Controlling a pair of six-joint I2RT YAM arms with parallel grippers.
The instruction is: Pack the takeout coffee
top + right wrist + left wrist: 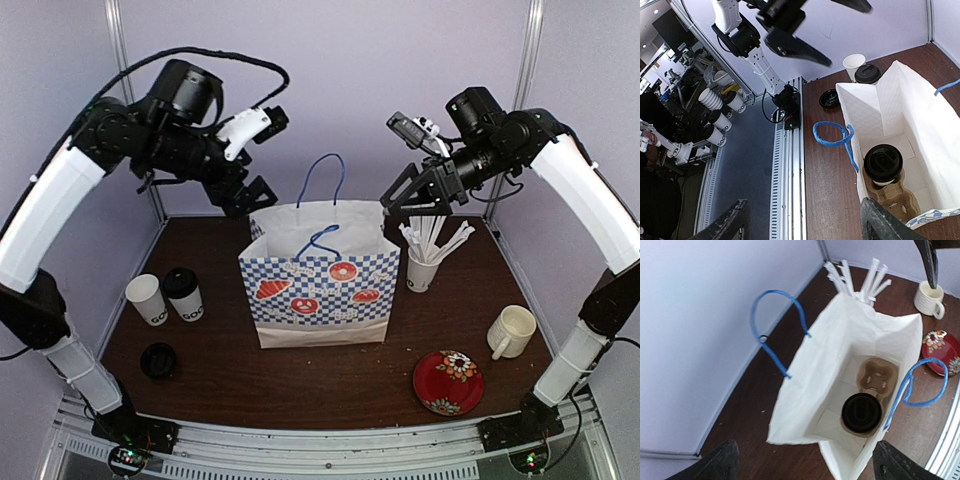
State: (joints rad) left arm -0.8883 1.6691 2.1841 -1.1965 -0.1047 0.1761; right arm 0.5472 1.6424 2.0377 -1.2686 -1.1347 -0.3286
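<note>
Both arms are up over the paper bag [320, 270] at mid-table. The left gripper [250, 195] hangs above its far-left corner, jaws spread wide and empty, and the right gripper [420, 198] sits above the far-right corner, parted too, holding nothing. Inside the bag, one lidded cup [861, 413] sits in a cardboard carrier [879, 374]. Left of the bag, a second lidded cup [184, 293] and an open cup [148, 298] stand side by side, with a loose black lid [158, 359] just nearer.

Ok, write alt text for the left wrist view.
An open white paper bag, seen from above, holds a cardboard carrier with one black-lidded cup seated in it. Stirrer sticks, a cream mug and a red plate sit beyond it.
</note>
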